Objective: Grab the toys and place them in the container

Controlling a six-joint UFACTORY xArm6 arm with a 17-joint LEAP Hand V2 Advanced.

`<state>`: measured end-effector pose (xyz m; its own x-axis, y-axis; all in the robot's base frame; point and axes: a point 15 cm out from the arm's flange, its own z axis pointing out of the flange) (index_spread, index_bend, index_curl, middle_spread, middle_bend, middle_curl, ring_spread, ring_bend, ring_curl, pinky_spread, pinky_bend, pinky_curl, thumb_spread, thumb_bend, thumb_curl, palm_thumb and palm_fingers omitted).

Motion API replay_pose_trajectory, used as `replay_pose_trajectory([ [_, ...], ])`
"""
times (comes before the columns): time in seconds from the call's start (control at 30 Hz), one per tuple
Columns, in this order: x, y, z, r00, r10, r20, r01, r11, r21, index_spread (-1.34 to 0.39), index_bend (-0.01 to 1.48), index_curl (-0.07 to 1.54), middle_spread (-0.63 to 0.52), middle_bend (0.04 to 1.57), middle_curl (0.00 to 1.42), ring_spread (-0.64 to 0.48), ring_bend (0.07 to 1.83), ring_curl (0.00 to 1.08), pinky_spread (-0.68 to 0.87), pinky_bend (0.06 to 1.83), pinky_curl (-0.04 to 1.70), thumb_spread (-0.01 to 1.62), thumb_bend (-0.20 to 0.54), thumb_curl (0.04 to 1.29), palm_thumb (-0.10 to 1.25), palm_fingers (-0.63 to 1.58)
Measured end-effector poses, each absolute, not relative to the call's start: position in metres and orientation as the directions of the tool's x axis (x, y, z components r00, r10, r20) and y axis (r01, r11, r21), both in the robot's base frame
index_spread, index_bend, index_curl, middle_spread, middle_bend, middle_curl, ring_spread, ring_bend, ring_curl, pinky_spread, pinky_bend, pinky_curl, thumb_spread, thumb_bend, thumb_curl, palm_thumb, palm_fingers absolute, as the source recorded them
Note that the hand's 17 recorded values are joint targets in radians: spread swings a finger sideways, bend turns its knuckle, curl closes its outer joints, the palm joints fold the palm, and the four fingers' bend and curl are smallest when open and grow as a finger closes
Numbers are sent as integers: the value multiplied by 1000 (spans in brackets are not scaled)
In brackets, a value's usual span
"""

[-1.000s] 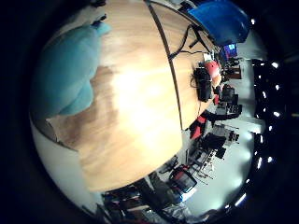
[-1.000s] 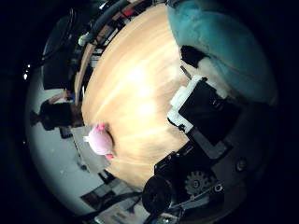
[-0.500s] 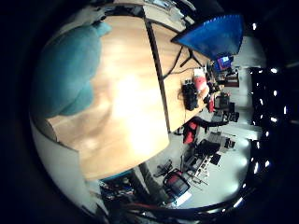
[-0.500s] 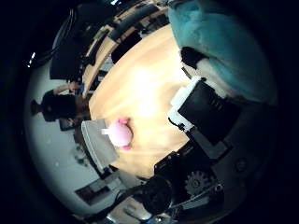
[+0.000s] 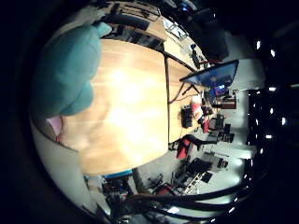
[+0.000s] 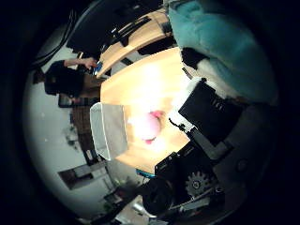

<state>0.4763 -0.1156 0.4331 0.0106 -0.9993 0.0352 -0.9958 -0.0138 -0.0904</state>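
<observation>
- We have a teal plush toy (image 5: 65, 77) close against the palm of the robot hand (image 6: 206, 112); it fills a large part of both palm views, and the black and white fingers curl against it, so we judge the robot hand is closed around it and carrying it above the bench (image 5: 131, 121).
- A pink toy (image 6: 149, 126) lies on the wooden bench, just beside the white container (image 6: 110, 129) but not inside it (at least as far as the thumb-side view lets us tell).
- The container sits at the edge of the bench, and what we can see of its inside looks bare; we see no toy in it yet.
- So the task looks to be at an early-to-middle stage in our reading: one toy is in hand and off the bench, none has been delivered, and the pink toy is untouched.
- What is left, as we judge it: bring the teal toy over the container and let it go, then pick up the pink toy and drop it in as well.
- We see no other toys on the bare stretch of bench in the little-finger view, though parts of the bench are hidden behind the teal toy and the robot hand's own body.
</observation>
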Motion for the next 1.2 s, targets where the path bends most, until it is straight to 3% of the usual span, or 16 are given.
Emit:
replay_pose_trajectory([
  [0.57,433,111,473,346,-938,22,-933,-346,-102,-565,346,673,-428,810,592,-392,1169,446,-626,1057,342,813,-20,400,1118,1207],
  [1.2,343,278,477,626,-779,-26,-777,-621,-102,-578,325,707,-434,809,584,-395,1166,446,-634,1031,370,838,-19,403,1123,1205],
])
